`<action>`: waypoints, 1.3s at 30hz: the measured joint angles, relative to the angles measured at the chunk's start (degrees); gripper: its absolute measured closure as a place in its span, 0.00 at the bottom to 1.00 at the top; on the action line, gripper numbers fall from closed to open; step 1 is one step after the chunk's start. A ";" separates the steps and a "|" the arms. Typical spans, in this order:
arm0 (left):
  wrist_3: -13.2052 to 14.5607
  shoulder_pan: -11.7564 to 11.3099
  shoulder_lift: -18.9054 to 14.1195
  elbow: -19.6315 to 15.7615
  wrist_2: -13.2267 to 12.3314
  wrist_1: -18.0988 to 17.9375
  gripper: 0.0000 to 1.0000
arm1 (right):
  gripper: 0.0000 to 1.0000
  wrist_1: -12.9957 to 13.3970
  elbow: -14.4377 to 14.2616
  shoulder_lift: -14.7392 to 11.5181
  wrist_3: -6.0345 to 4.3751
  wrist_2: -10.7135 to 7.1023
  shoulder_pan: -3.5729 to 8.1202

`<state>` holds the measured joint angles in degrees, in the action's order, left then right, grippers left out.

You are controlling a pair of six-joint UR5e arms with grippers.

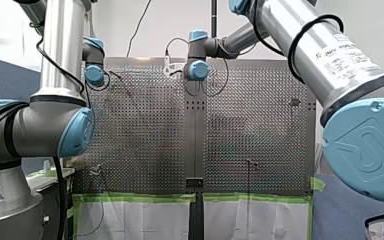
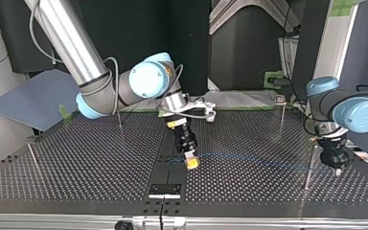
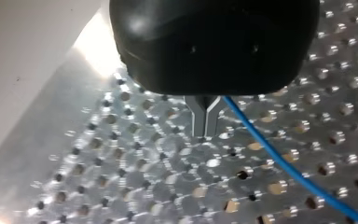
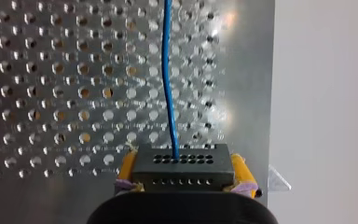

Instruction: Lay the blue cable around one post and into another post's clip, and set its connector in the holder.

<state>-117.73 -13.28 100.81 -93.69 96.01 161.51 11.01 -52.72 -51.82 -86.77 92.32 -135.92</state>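
Note:
My right gripper [image 2: 190, 163], with yellow pads [image 4: 240, 170], is shut on the black connector [image 4: 182, 169] just above the middle of the table. The blue cable [image 2: 254, 159] leaves the connector [image 2: 189, 158] and runs straight toward the top view's right, past a thin post [image 2: 309, 167], to my left gripper [image 2: 336, 170]. In the left wrist view its metal fingers [image 3: 200, 119] are pressed together low over the plate, and the blue cable [image 3: 279, 156] comes out right beside them. A black holder plate [image 2: 164, 190] lies at the near edge, ahead of the connector.
More thin posts stand on the perforated table [image 2: 91, 163]: one at the top view's left [image 2: 33, 160], one behind my right arm [image 2: 120, 120], and one with a small clip on top at the back right [image 2: 281, 112]. The table's bare edge strip [image 4: 251, 93] runs beside the connector.

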 joint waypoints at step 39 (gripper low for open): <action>-5.08 3.11 3.10 -3.96 1.16 -3.74 0.16 | 1.00 1.44 -14.16 0.33 0.77 4.33 4.73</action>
<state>-122.81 -10.18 103.92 -97.65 97.16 157.77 12.45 -66.88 -51.49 -86.00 96.64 -131.19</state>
